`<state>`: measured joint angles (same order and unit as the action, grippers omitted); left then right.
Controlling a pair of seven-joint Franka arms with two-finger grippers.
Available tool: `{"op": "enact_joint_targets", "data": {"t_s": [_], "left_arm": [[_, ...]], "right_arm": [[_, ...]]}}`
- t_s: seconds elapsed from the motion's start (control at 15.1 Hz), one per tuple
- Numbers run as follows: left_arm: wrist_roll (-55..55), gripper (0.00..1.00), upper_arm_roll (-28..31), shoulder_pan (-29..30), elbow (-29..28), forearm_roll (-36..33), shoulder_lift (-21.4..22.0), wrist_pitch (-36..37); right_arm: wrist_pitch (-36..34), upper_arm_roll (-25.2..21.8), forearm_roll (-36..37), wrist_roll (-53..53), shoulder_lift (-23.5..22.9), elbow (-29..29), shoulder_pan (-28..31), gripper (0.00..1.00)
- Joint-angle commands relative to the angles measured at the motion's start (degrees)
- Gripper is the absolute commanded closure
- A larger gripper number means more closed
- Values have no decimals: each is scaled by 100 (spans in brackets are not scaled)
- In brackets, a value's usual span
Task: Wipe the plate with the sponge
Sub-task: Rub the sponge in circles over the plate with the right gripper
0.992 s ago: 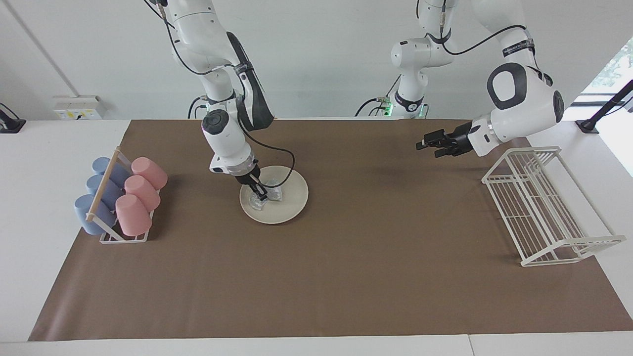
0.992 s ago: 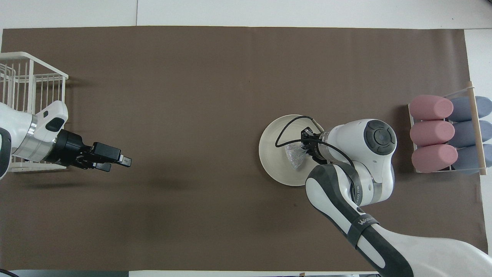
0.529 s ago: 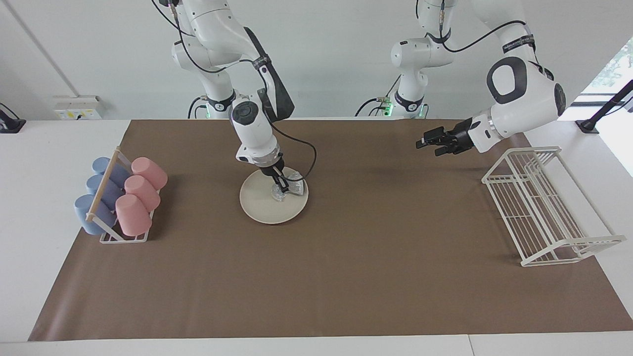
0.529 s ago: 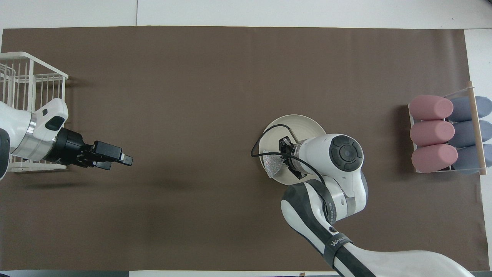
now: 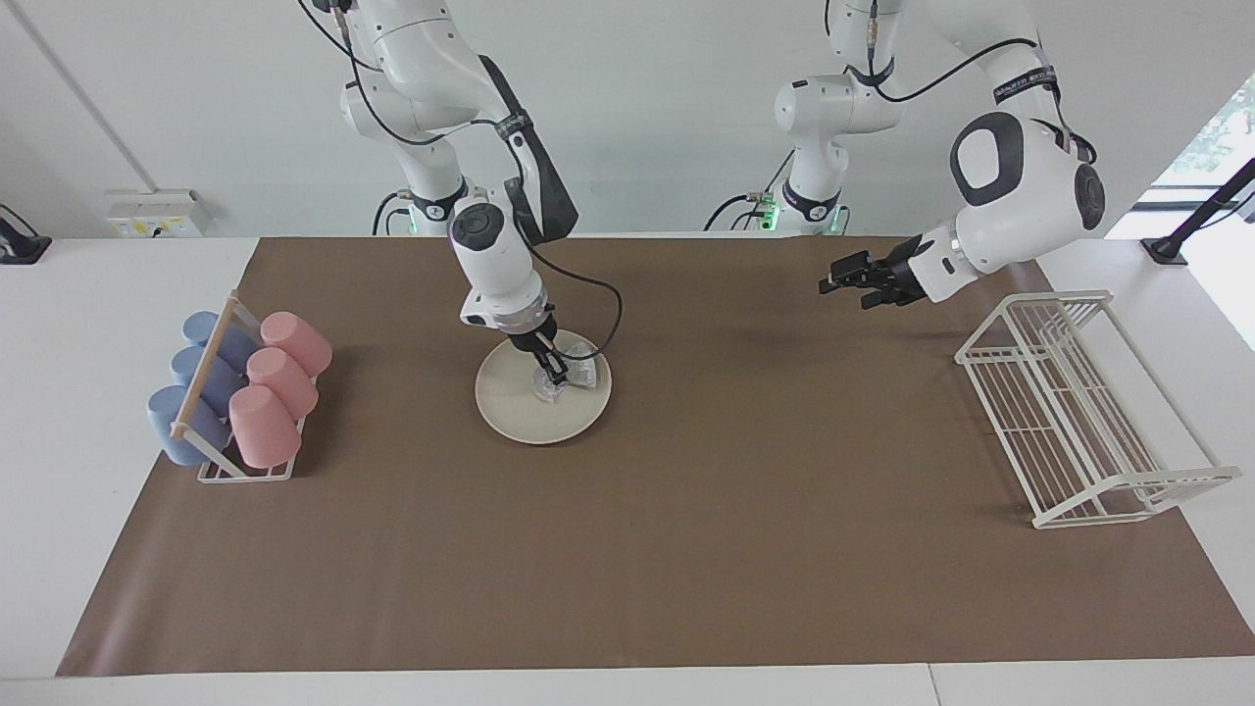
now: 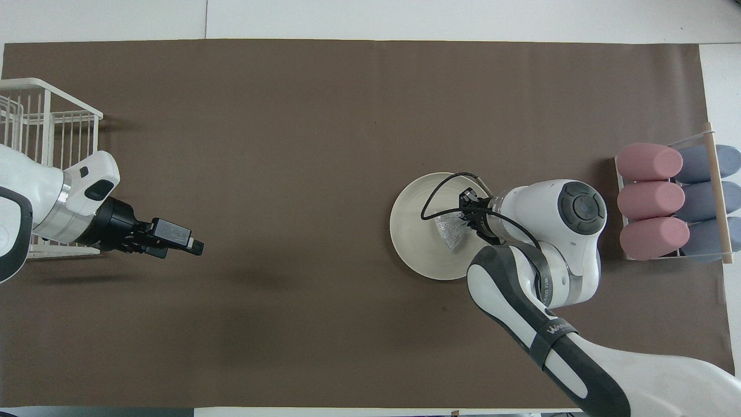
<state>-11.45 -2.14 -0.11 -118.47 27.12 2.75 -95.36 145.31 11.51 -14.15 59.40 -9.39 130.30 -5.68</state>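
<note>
Right gripper [image 5: 556,374] is down on the round, flat cream-white matte plate [image 5: 520,407], clamped on the small silvery, glittery scrub sponge [image 5: 574,378] with its fingertips pinched into the wrinkly pad. Sponge sits pressed against the plate's inner surface, on the part nearer to the robots and toward the left arm's end; overhead shows it [image 6: 450,232] inside the rim, partly covered by the right wrist. Plate [image 6: 414,231] lies flat on the brown paper table cover [image 5: 686,549], toward the right arm's end, beside the white wire rack of pink and blue cups [image 5: 240,392], apart from it.

Left gripper [image 5: 833,279] waits in the air over bare brown cover, fingers spread apart, holding nothing. It points toward the table's middle, near the empty-looking white wire dish rack [image 5: 1079,412] at the left arm's end, not touching it
</note>
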Motion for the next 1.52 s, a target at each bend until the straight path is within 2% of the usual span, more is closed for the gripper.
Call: {"op": "enact_joint_targets", "data": {"t_s": [0.0, 0.2, 0.46, 0.73, 1.06, 1.32, 1.46], "left_arm": [[108, 0, 38, -59, -18, -136, 85, -70], [134, 0, 38, -59, -18, -136, 85, -88], [319, 0, 29, -77, -45, -136, 94, -123], [319, 0, 29, -68, -53, -136, 94, -140], [301, 0, 29, -77, -53, -145, 94, -184], [293, 0, 21, -42, -106, 29, 103, -360], [293, 0, 21, -77, -106, 285, 103, -378]], "right_arm": [[68, 53, 44, -96, -37, 136, 14, 100], [67, 79, 44, 333, -28, 145, -91, 100], [129, 79, 44, 1703, -46, 145, -819, 100], [147, 80, 44, 2286, -54, 136, -1093, 100], [147, 53, 44, 1981, -63, 101, -997, 100], [76, 44, 53, 375, -37, 110, -243, 100], [68, 53, 53, 20, -46, 110, -30, 100]]}}
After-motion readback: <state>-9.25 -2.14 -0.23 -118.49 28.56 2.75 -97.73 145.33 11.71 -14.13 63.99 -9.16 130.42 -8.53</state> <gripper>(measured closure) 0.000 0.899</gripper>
